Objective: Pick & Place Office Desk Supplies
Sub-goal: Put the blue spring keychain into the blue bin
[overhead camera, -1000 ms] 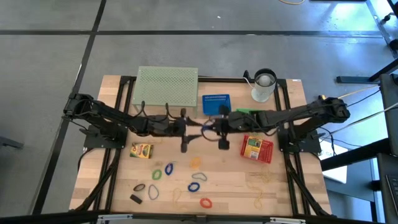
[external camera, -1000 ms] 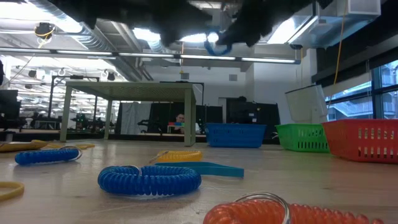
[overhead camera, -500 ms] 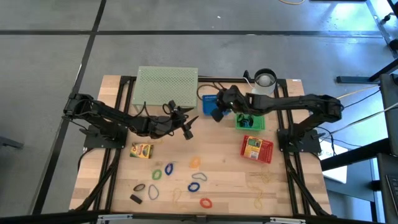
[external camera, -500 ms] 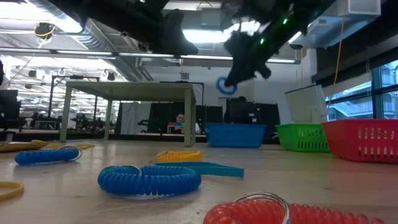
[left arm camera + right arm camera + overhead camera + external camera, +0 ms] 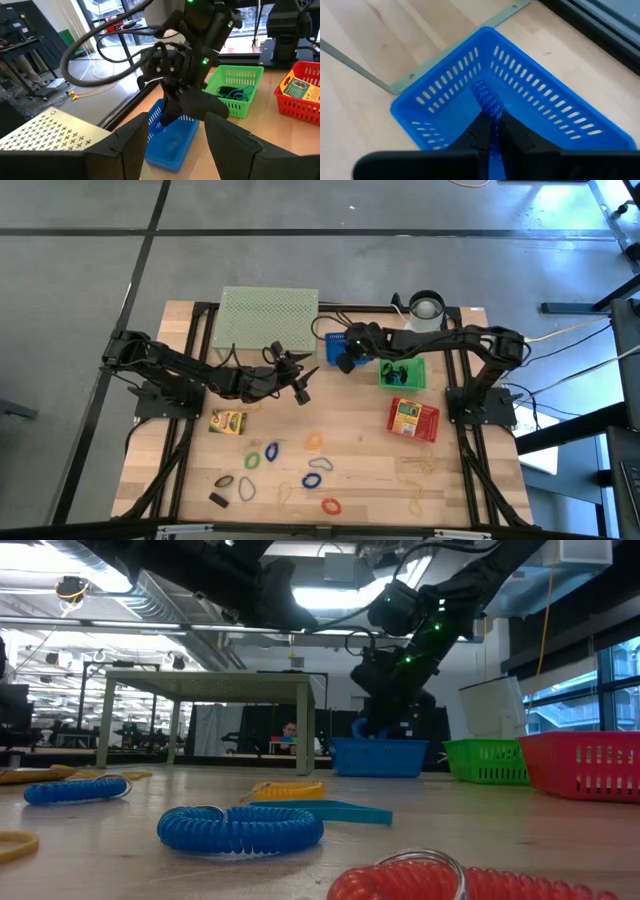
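**Blue loop reaches its basket**

From above, the right gripper (image 5: 341, 361) has swung back from mid-table to hang over the blue basket (image 5: 348, 342), while the left gripper (image 5: 300, 385) waits near the table's middle, fingers spread and empty. Loose rubber-band loops (image 5: 272, 450) and a yellow-green card box (image 5: 228, 421) lie on the near boards.

At table height, the right arm, higher half a second ago, has dipped to the basket's rim (image 5: 378, 756); the load is hard to make out here.

The left wrist camera looks across at that gripper poised in the basket.

The right wrist camera settles it: the fingers (image 5: 476, 134) are clenched on a blue coiled loop (image 5: 487, 101) dangling inside the basket. Release looks next; many items remain.
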Robot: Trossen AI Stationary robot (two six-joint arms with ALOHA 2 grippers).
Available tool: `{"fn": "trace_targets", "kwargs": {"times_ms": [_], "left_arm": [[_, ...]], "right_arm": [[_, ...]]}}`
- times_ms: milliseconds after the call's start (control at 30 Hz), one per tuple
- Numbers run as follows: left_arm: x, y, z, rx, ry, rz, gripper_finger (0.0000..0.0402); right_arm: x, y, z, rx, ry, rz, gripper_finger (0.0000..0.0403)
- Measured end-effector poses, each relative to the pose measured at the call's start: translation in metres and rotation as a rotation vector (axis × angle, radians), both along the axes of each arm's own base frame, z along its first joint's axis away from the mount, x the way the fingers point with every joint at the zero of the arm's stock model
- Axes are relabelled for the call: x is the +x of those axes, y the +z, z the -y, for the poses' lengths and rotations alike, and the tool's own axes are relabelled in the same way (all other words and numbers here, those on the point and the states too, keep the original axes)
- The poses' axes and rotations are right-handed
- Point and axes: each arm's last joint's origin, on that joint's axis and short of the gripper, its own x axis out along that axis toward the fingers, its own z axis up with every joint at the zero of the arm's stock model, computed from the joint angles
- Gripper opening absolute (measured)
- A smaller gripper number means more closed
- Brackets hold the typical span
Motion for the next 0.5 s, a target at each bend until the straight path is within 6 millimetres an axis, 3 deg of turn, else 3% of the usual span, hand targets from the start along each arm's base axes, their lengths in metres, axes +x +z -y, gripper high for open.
{"fn": "trace_targets", "kwargs": {"times_ms": [133, 500], "left_arm": [[0.0, 0.0, 0.0, 0.0, 0.0, 0.0, 0.019], [-0.003, -0.007, 0.015, -0.006, -0.054, -0.071, 0.019]], "right_arm": [[0.0, 0.0, 0.0, 0.006, -0.005, 0.004, 0.0052], [0.0, 0.0, 0.0, 0.002, -0.003, 0.003, 0.0182]]}}
